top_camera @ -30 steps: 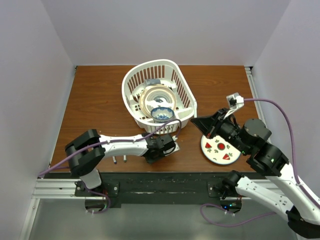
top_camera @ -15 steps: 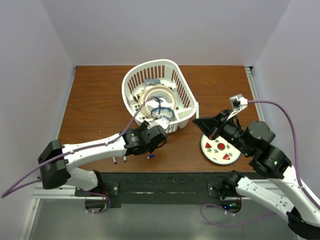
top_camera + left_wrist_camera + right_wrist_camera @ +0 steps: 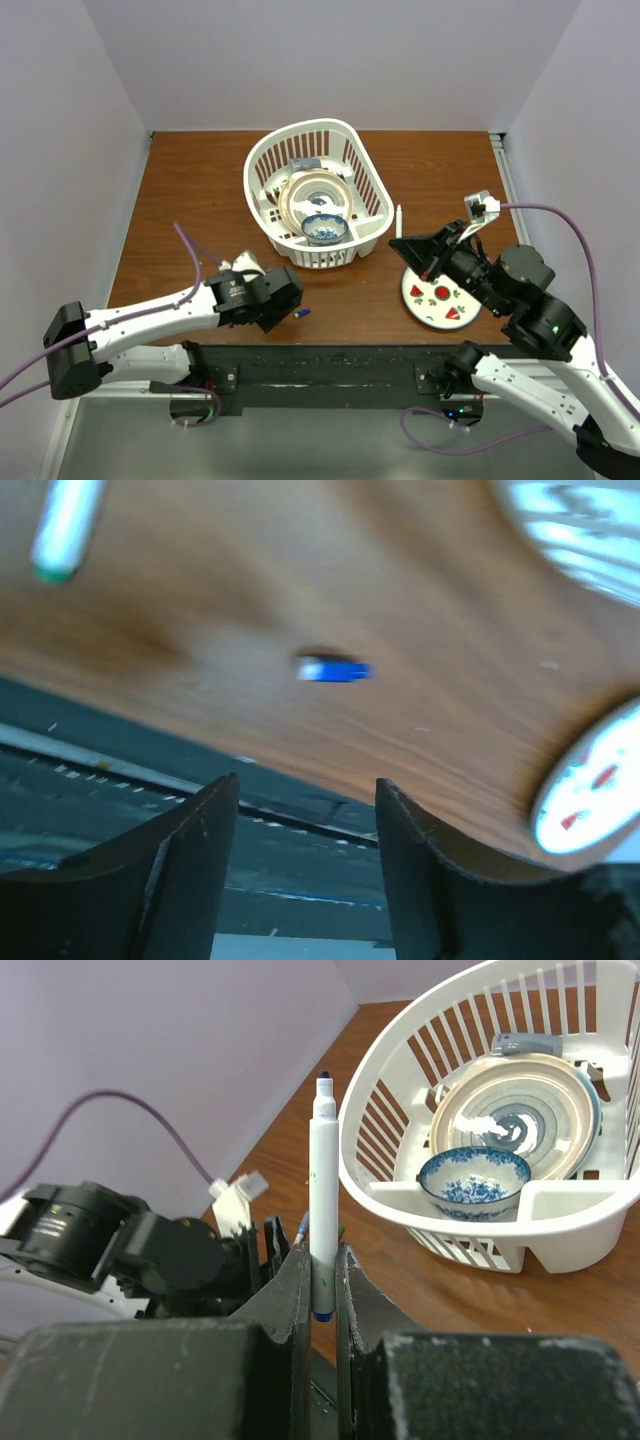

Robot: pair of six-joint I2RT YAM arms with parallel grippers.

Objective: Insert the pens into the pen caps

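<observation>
Finds the left tool [image 3: 305, 800] low over the counter [image 3: 190, 200] near the front edge, drawn back leftward from its place by the basket [image 3: 262, 160] of a second ago. Records the jaws, nearly clenched then, now parted with nothing between them: released.

Notes a pen with a green end [image 3: 66, 525] lying on the counter at the upper left of the left wrist view. Cannot tell whether that end is a cap or a bare tip.

Notes the blue cap [image 3: 301, 313] lying loose on the counter just beside the left tool, clear of its fingers. Not seen there a second ago; in plain sight half a second ago and unmoved since. Judges it let go, not carried.

Further right, finds the right tool [image 3: 322, 1270] clenched on a pen [image 3: 323, 1170], held upright with the dark blue tip uppermost, over the counter between basket and plate [image 3: 430, 306]. Same grip and much the same posture as a second ago.

Judges the capping not yet done, with pen presented and cap down on the counter. Expects a fresh pick-up of the blue cap by the left tool before any mating. Flags a small round piece, liable to roll.
</observation>
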